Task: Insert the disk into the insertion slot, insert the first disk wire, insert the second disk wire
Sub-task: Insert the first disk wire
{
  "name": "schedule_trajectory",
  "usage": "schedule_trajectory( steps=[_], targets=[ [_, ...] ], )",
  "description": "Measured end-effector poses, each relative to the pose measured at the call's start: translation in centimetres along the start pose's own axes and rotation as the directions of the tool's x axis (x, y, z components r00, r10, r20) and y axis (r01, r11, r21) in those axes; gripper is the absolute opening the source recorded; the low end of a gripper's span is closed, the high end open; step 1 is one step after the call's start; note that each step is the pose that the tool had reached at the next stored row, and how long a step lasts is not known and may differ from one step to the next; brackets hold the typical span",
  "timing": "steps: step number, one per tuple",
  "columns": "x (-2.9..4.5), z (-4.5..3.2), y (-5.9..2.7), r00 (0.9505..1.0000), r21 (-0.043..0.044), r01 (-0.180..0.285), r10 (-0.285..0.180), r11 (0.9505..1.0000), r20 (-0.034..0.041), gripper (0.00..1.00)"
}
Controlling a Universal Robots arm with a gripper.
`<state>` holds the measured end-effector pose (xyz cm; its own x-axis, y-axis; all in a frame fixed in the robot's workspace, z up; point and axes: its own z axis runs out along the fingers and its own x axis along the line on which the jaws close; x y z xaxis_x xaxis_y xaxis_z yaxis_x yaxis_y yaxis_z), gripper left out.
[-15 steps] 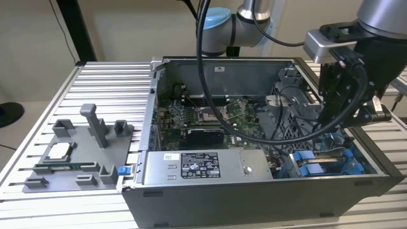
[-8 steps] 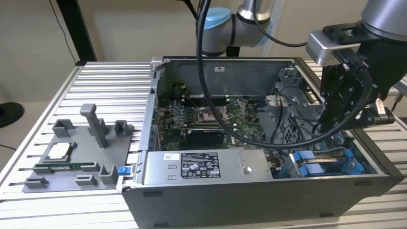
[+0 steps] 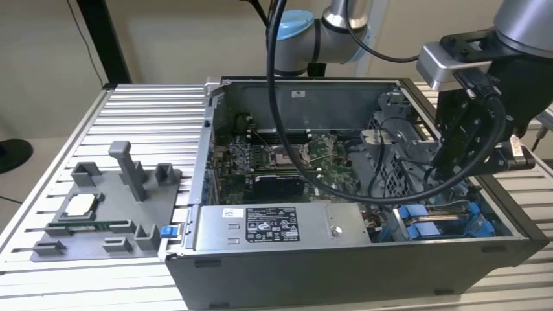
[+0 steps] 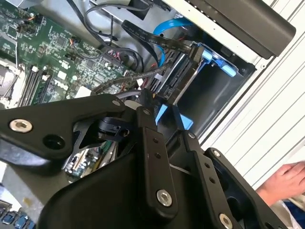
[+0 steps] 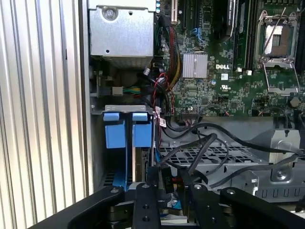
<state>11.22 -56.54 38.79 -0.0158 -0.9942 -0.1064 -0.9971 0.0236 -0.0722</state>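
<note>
1. Reaching into the computer case [image 3: 328, 272], I am hanging over its near corner on the exterior view's right.
2. The disk [image 5: 139, 164] is sitting in the insertion slot [image 3: 423, 223] there.
3. My claw [image 5: 169, 183] is hovering beside it, open.

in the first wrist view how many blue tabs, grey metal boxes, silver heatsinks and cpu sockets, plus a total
blue tabs: 2
grey metal box: 1
silver heatsink: 1
cpu socket: 1
total: 5

Bright, even light; computer case [image 3: 346, 272] interior perhaps shadowed.
</note>
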Motion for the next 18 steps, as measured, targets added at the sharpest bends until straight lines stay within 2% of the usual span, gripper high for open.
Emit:
schedule_trajectory(
  steps=[1,2,6,17,18],
  targets=[
    [0.09,-0.01,0.00,1.0000,-0.0001,-0.001,0.001,1.0000,0.0074,1.00],
    [0.18,-0.02,0.00,0.9999,-0.0001,-0.001,0.001,1.0000,0.0112,1.00],
    [0.52,-0.06,-0.01,0.9999,-0.0003,-0.001,0.001,1.0000,0.0170,1.00],
    [0.55,0.00,-0.01,0.9998,0.0001,-0.001,0.001,1.0000,0.0191,1.00],
    [0.55,0.01,-0.01,0.9998,0.0002,-0.001,0.001,1.0000,0.0198,0.00]
  ],
)
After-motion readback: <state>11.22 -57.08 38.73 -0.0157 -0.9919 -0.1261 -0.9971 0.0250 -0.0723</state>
